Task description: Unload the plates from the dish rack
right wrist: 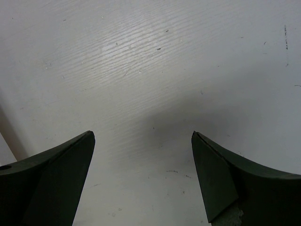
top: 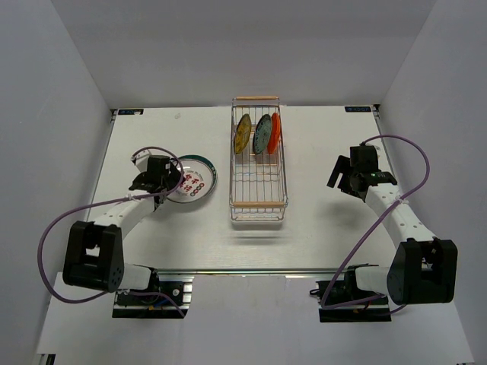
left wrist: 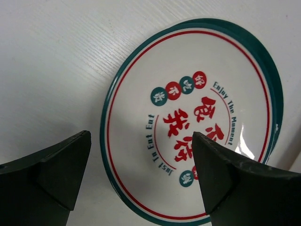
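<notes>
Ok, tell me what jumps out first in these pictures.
Three plates, yellow patterned, teal and orange-red, stand on edge at the far end of the dish rack mid-table. Left of it a white plate with red marks lies flat under the open left gripper.

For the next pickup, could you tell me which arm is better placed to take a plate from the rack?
Probably right: the right gripper is open, empty, nearest the orange plate in the rack; the left gripper hangs over stacked plates.
</notes>
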